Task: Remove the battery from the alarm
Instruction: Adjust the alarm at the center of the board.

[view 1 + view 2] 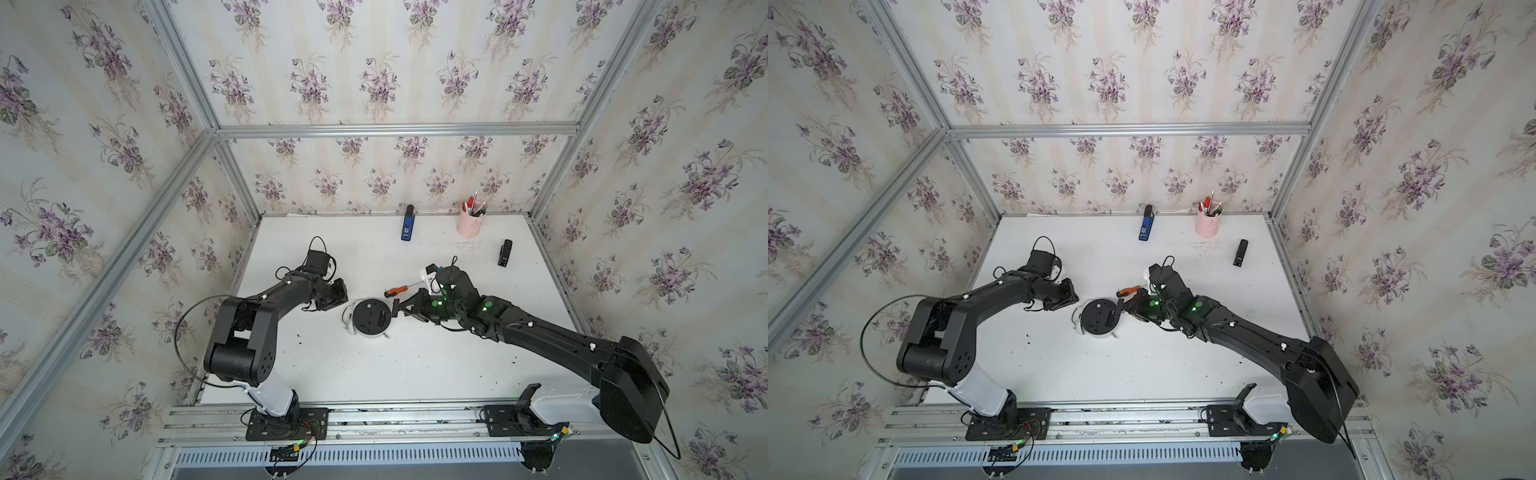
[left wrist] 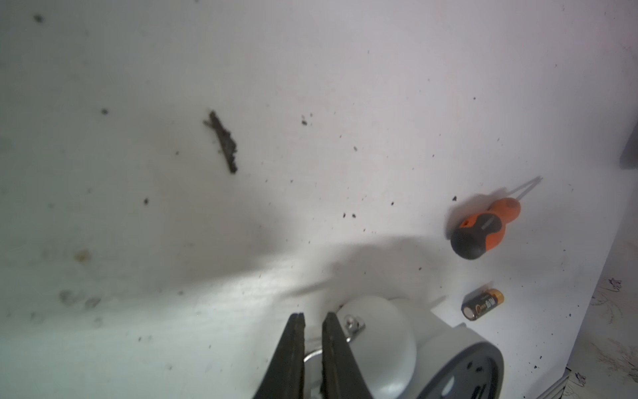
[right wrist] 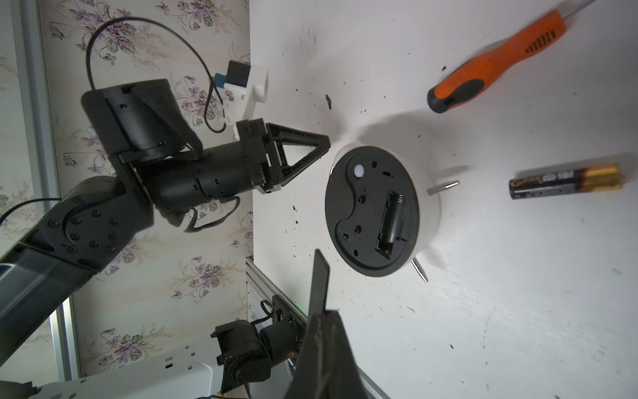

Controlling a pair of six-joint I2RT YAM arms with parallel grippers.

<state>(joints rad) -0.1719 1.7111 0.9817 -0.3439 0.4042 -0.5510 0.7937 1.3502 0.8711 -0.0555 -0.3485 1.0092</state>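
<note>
White surface (image 1: pixel 415 365), battery (image 3: pixel 566 181) free; left pincer (image 2: pixel 314 316) is closing near the alarm (image 3: pixel 373 210) handle (image 2: pixel 312 355), right pincer (image 3: pixel 326 317) clamps a black cover (image 3: pixel 319 279); we fear a tug rolls the battery.

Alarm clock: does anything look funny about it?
The alarm lies face down, its back slot open and empty. The battery lies loose on the table beside it, and the right end effector pinches a flat black lid.

screwdriver (image 1: pixel 398 290), battery (image 3: pixel 566 181) beside alarm (image 1: pixel 372 318), tabletop (image 1: pixel 415 365) open in front
</note>
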